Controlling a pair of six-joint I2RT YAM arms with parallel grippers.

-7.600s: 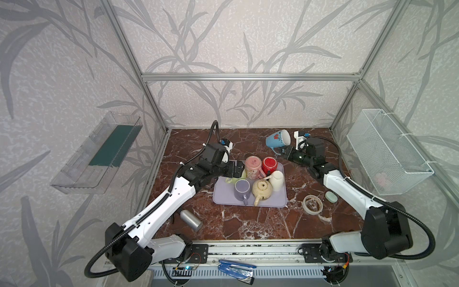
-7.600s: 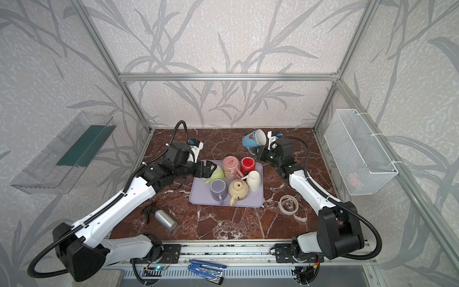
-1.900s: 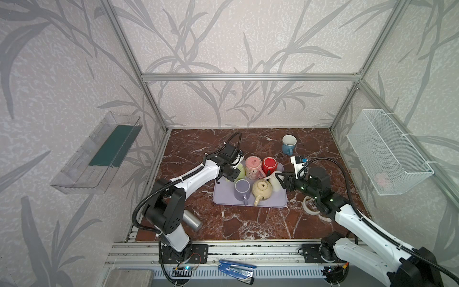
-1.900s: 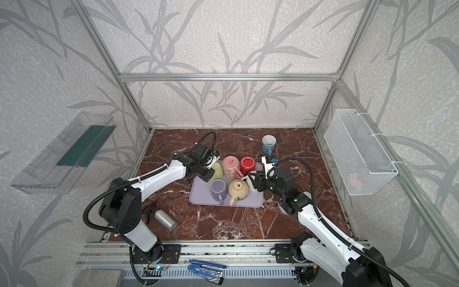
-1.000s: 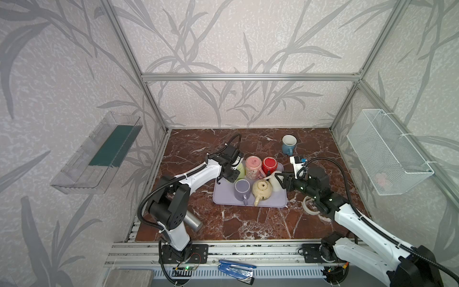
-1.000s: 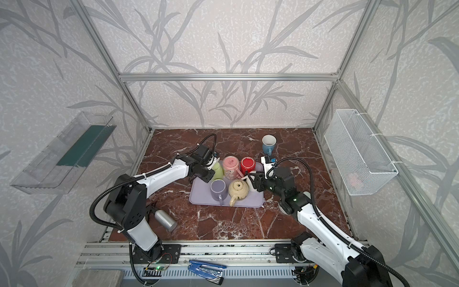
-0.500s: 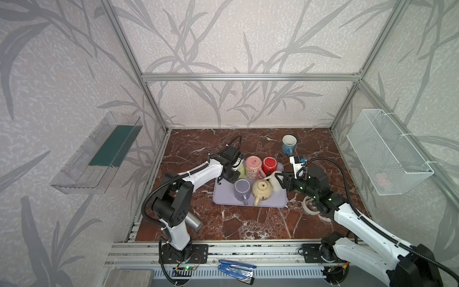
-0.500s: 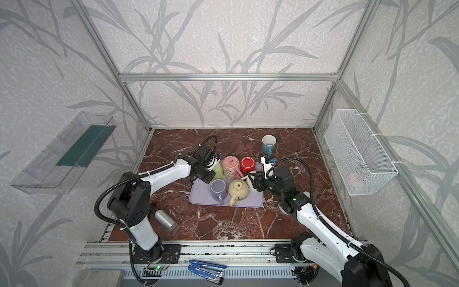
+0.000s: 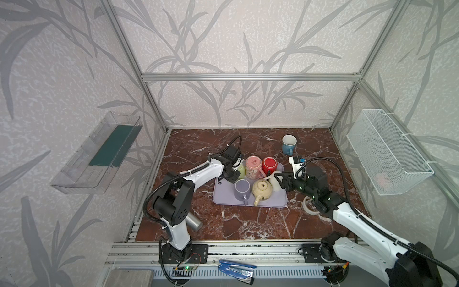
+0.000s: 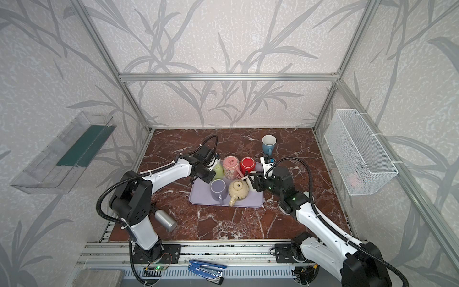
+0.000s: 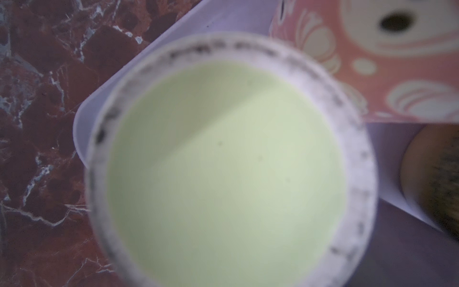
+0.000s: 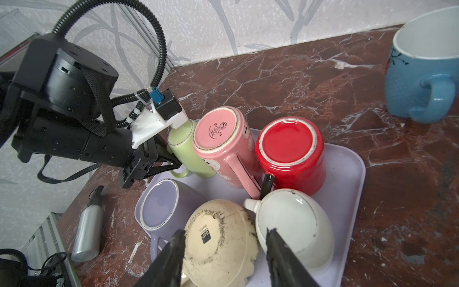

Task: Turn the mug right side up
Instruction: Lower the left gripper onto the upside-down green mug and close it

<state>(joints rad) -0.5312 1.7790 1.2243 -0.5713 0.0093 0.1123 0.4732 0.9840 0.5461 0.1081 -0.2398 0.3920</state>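
Presently, the inverted green mug [image 12: 183,146] is being grasped at its handle by the left gripper [image 12: 177,162]; the right gripper [image 12: 226,232] is being held released, the cream mug [image 12: 213,258] just ahead.

On your bench [image 9: 248,223], a silver metal bottle [image 9: 195,223] lies on its side near the front left corner, and a tape roll [image 9: 306,207] lies flat toward the right. You have a white wire basket [image 9: 387,154] on the right wall, a clear shelf [image 9: 96,154] on the left wall, and a blue stapler [image 9: 236,267] on the front rail.
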